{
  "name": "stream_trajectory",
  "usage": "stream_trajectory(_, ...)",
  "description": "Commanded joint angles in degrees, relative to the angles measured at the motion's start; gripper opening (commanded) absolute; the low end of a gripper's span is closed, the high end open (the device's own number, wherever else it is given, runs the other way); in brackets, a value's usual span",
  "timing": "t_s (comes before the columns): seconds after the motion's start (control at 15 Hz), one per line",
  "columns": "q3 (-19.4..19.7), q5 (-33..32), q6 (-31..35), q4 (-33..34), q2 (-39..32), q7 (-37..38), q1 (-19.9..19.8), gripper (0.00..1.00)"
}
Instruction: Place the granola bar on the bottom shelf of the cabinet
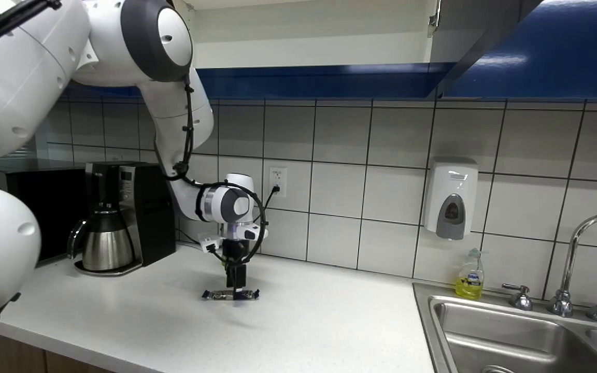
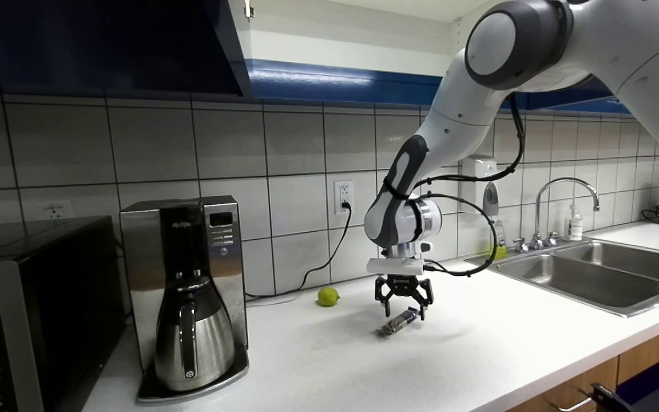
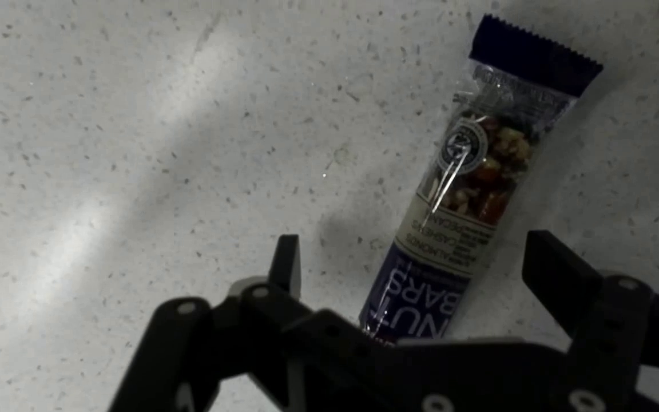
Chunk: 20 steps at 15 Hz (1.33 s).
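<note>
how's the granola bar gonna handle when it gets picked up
The granola bar looks straight and densely packed with nuts, so probably fairly stiff. Its glossy wrapper may slip a little when squeezed. Lying flat, it seems unlikely to roll.

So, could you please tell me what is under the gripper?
Under the open gripper, the granola bar lies on the countertop. In the wrist view, the gripper covers one end of the bar; the countertop directly beneath the bar cannot be seen.
</note>
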<state>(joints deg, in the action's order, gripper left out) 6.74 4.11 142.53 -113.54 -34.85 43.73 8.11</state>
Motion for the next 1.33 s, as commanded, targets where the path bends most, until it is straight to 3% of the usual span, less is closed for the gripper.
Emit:
stream_trajectory(0.0, 0.0, 1.1, -1.1, 1.1, -0.7, 2.4, 0.3, 1.0)
stream_trajectory(1.2, 0.4, 0.5, -0.8, 2.2, -2.2, 9.2, 0.5, 1.0)
stream_trajectory(1.27, 0.4, 0.5, -0.8, 2.3, -2.2, 9.2, 0.5, 0.78)
